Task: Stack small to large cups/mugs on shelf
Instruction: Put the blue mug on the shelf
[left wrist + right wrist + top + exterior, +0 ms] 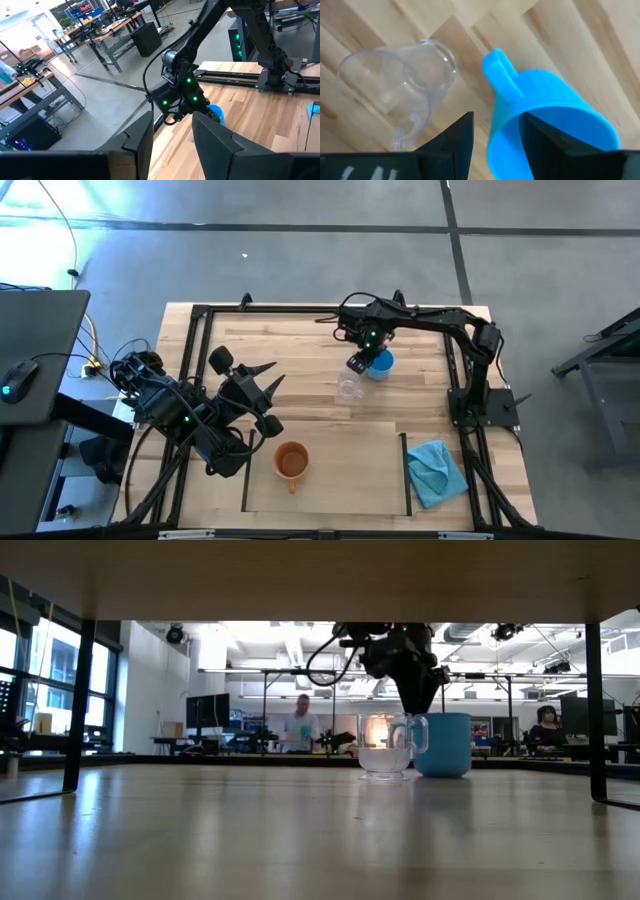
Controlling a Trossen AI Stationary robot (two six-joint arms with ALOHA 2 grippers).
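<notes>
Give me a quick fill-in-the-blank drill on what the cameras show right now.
1. The right gripper straddles the rim of the bright ____ plastic mug.
2. The only vessel on the pale wooden shelf panel is the ____ mug.
3. The clear glass cup stands ____ on the striped tabletop beside the bright mug.
4. The crumpled teal cloth lies nearest the ____ arm's base.

Missing words: blue; orange; upright; right

The bench [300,350] is pale striped wood with a smooth, faintly sheened finish. The glass cup [400,85] is clear and glossy. Just beside it, the blue mug [545,115] looks like smooth matt plastic. The orange mug [291,461] appears matt. The teal cloth [436,471] is soft, crumpled fabric.
</notes>
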